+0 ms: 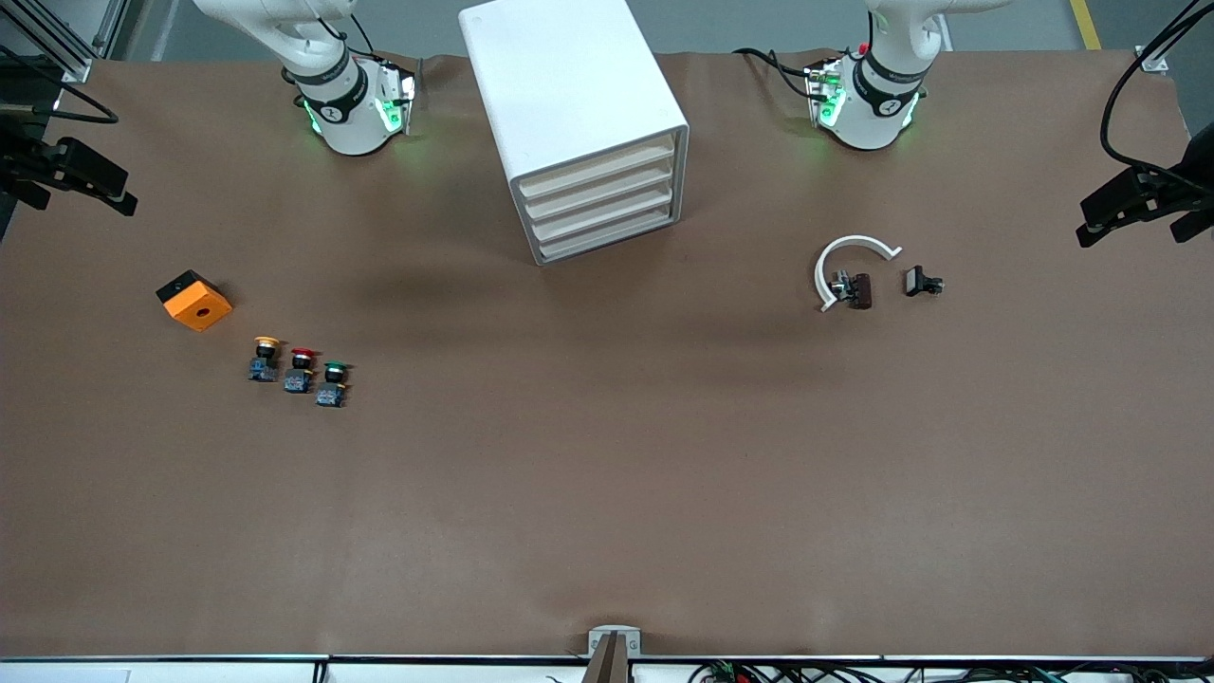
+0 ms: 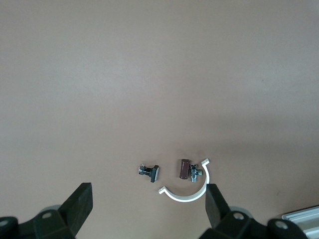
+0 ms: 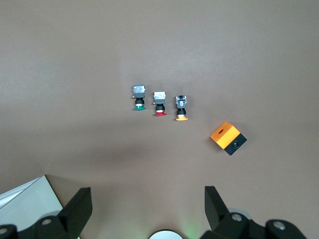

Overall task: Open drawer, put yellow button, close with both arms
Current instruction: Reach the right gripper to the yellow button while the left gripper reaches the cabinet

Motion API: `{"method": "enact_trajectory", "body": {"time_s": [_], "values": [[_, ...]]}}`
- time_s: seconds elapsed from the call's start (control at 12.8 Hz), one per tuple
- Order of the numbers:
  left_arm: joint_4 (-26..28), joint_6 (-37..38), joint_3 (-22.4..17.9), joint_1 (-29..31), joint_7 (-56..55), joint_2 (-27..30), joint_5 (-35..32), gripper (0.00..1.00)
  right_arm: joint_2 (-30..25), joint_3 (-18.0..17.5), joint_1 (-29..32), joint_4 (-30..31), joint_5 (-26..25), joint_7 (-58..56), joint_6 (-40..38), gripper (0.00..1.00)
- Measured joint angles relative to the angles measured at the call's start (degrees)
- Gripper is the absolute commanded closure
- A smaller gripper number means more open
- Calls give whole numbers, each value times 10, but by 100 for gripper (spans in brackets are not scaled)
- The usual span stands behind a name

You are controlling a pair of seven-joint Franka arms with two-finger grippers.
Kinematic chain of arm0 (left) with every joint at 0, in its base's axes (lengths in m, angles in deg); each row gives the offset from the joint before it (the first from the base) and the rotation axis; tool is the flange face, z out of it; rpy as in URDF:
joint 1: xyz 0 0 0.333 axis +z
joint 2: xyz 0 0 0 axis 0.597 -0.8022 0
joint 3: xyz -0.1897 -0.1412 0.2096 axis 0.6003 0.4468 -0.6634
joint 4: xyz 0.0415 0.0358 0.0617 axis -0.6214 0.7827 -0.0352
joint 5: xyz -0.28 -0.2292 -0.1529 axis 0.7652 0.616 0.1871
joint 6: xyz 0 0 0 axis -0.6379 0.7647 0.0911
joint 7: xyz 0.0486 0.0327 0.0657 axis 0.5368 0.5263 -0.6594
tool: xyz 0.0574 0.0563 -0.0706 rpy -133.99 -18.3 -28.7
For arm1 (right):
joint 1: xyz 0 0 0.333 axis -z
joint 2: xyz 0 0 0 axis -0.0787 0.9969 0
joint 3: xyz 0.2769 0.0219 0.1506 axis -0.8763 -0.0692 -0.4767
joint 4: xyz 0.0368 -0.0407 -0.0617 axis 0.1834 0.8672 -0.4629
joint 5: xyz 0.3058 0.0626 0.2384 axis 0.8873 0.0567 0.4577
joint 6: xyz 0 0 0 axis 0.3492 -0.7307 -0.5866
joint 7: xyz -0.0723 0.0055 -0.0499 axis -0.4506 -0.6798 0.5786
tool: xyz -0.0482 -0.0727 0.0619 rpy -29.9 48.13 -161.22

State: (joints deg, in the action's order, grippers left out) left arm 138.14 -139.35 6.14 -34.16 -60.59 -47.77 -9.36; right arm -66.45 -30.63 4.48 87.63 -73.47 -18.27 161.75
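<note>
The white cabinet [image 1: 574, 114] stands at the robots' edge of the table between the two arm bases, and its four drawers are all shut. The drawer [image 1: 597, 169] is the uppermost one, with a cream front. The yellow button [image 1: 265, 359] stands toward the right arm's end of the table, in a row beside a red-capped button [image 1: 301, 369] and a green-capped button [image 1: 332, 383]. It also shows in the right wrist view [image 3: 181, 108]. My right gripper [image 3: 147, 204] is open and empty, high over the table near its base. My left gripper [image 2: 147, 200] is open and empty, high over small parts.
An orange and black box [image 1: 194, 300] lies beside the buttons, toward the right arm's end. A white half ring [image 1: 849, 261], a brown part [image 1: 858, 289] and a black part [image 1: 920, 281] lie toward the left arm's end. My black open grippers are at both table ends.
</note>
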Motion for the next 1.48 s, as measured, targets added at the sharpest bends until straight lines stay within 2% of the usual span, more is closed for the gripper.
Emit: {"method": "enact_trajectory", "body": {"time_s": [0.55, 0.86, 1.01, 1.17, 1.48], "values": [[-1, 0, 0, 0, 0, -13, 0, 0, 1, 0, 1, 0, 0, -1, -3, 0], [1, -17, 5, -18, -6, -85, 0, 0, 23, 0, 4, 2, -3, -4, -37, 0], [-1, -27, 9, -39, -49, -127, 1, 0, 50, 0, 6, 9, -9, -4, -33, 0], [-4, -29, 14, -73, -143, -156, 2, 0, 74, 0, 12, 43, -11, -4, 17, 0], [-6, -29, 18, -176, -332, -195, 3, 0, 92, 1, 38, 192, -12, -34, 212, 0]]}}
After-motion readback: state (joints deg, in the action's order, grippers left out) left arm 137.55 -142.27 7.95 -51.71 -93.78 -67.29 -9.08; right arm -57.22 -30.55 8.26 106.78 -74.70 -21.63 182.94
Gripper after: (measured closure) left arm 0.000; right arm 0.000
